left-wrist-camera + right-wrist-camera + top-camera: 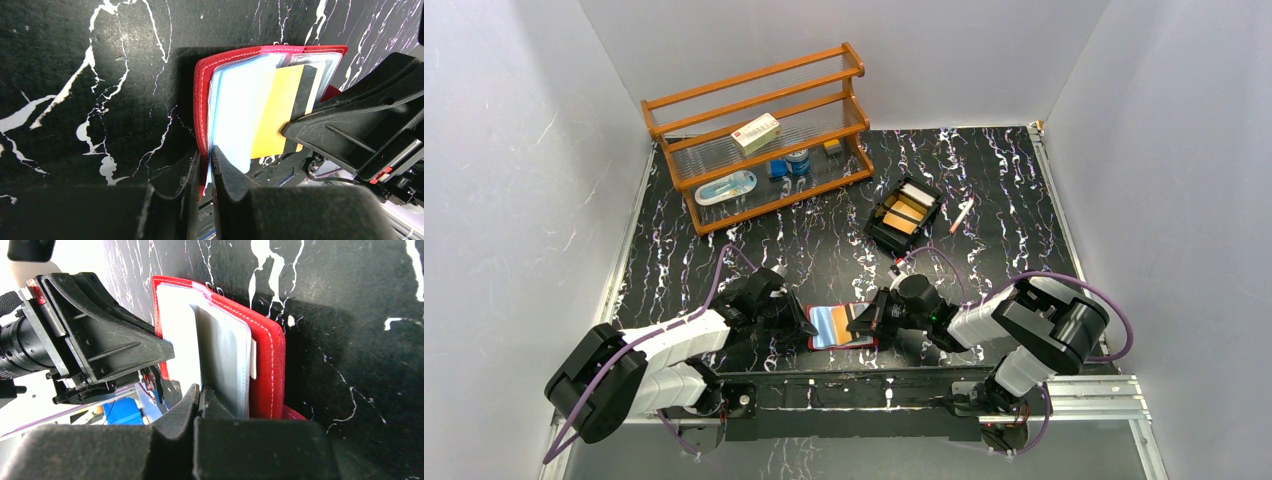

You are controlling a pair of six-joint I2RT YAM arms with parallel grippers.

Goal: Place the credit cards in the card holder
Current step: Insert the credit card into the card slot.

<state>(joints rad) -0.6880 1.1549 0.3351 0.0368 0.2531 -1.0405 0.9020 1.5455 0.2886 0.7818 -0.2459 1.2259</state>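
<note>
The red card holder (844, 345) lies open on the black marbled table between my two grippers. Its clear sleeves fan up inside the red cover (202, 95), which also shows in the right wrist view (265, 370). My left gripper (807, 328) is slightly open at the holder's left cover edge and sleeves (210, 156). My right gripper (861, 322) is shut on a gold credit card (277, 112) with a black stripe. The card's far end lies among the sleeves. In the right wrist view the right gripper (200, 390) pinches the card edge-on.
A black two-compartment tray (904, 215) holding more cards stands behind the holder. A pen (962, 213) lies to its right. A wooden rack (759, 130) with a cream box (756, 132) and small items stands at the back left.
</note>
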